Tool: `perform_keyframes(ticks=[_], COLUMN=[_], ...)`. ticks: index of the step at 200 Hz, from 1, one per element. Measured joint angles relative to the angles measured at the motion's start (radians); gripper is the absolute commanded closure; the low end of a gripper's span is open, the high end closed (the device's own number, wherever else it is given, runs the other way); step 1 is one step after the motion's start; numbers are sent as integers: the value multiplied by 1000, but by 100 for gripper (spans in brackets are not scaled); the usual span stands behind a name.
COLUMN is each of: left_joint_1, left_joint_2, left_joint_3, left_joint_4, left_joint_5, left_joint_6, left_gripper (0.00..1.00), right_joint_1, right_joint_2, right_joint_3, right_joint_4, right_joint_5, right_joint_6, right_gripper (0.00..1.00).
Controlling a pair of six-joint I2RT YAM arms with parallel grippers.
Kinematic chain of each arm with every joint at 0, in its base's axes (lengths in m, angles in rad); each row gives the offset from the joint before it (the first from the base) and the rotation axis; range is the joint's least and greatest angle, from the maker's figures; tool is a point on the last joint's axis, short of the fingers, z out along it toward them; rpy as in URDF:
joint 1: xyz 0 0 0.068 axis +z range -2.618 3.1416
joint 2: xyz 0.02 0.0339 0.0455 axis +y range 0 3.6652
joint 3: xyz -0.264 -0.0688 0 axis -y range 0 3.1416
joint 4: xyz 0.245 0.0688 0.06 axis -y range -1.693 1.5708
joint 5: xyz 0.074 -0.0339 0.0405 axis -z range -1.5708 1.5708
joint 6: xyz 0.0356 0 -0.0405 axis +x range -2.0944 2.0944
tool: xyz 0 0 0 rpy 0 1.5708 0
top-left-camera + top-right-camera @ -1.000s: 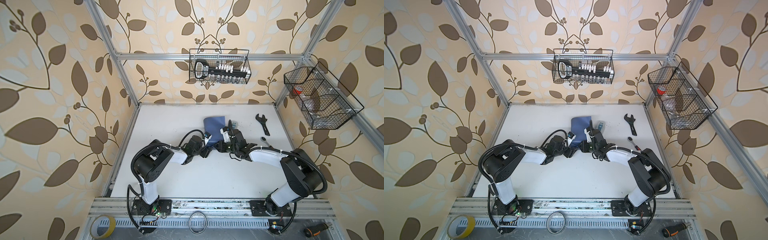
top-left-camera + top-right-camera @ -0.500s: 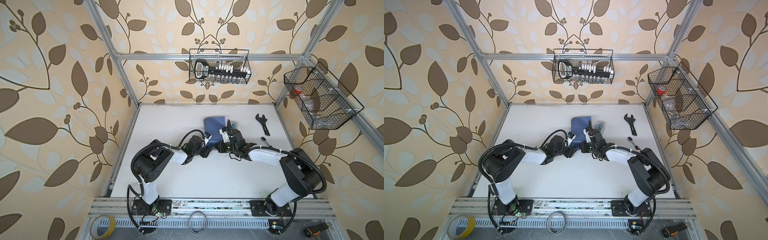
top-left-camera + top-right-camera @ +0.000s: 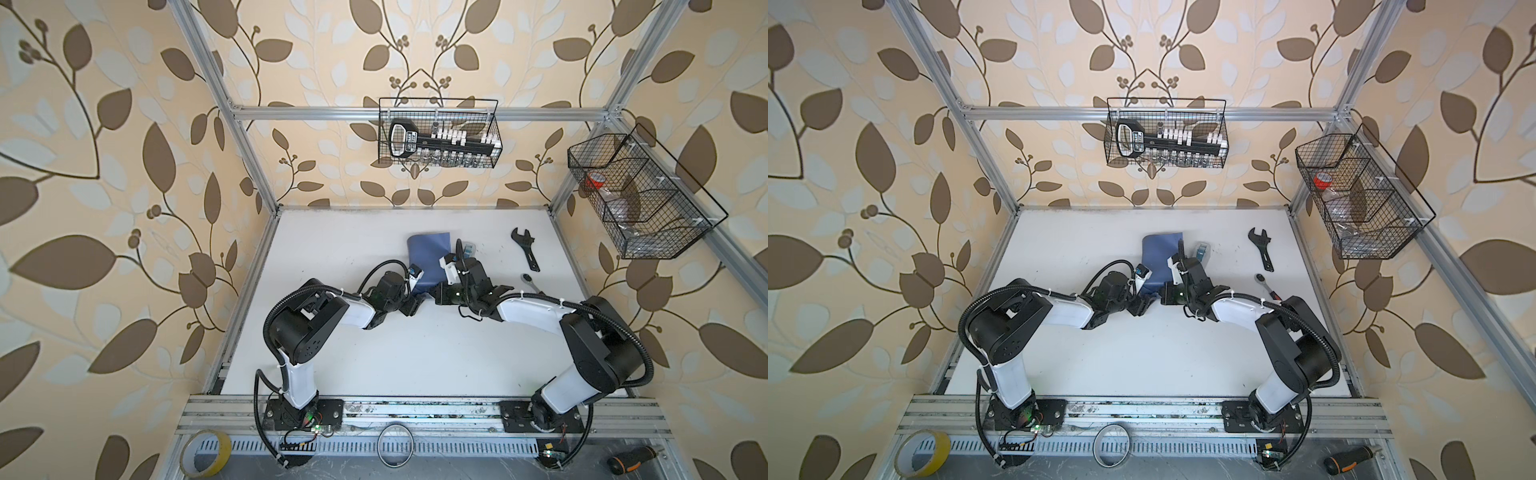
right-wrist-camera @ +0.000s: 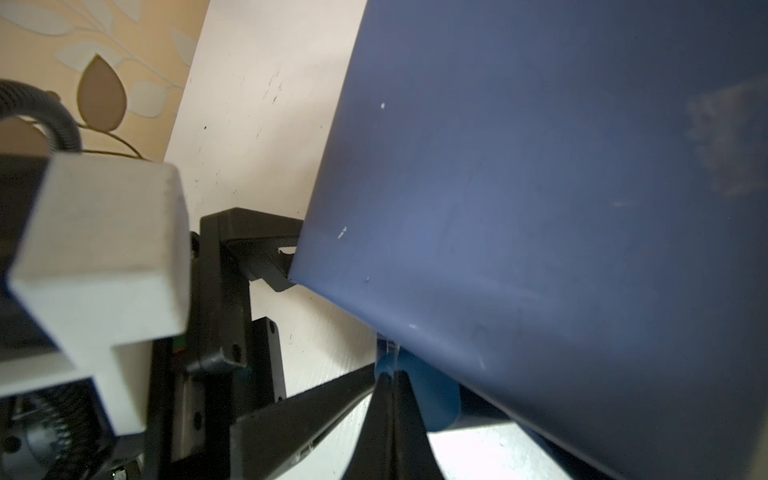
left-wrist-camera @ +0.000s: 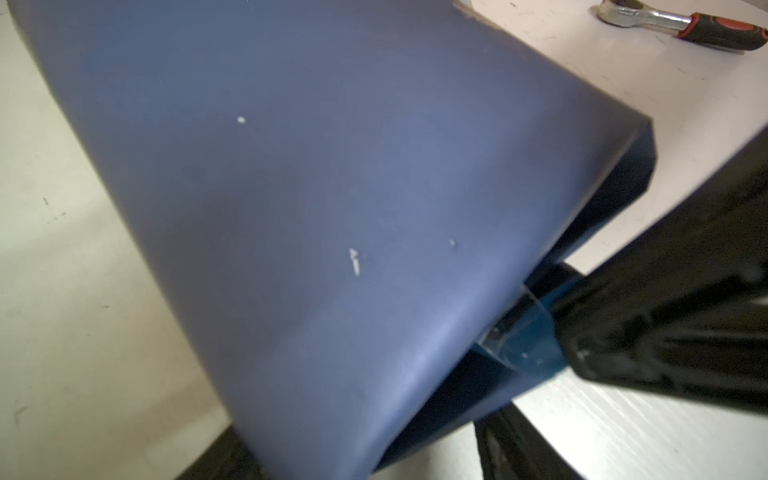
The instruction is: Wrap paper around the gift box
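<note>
Arms bent inward. Left gripper [image 3: 415, 302] clasps slate-blue paper sheet [image 3: 428, 257], fingers wide; right gripper [image 4: 388, 376] holds a piece of tape at its open end. Twelve-o'clock black wire basket [image 3: 440, 100] holds socket rail [image 3: 449, 143].

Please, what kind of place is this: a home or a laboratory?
Probably a robot test cell, not a home: two robot arms bolted to a metal rail, an aluminium frame, a wire basket of tools.
</note>
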Motion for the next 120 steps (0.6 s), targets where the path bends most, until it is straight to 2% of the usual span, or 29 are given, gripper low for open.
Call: perform_keyframes(ticks=[102,120], left_joint_1=[0,0], left_joint_2=[0,0], left_joint_3=[2,2], left_joint_4=[-1,-1], left_joint_5=[0,0], left_joint_6=[0,-1], left_gripper=[30,30], right_joint_1=[-6,-6], right_joint_2=[-22,-31], right_joint_3=[0,0], right_joint_4=[32,13], right_joint_5=[-45,-33], right_joint_6=[31,11], right_gripper=[100,90])
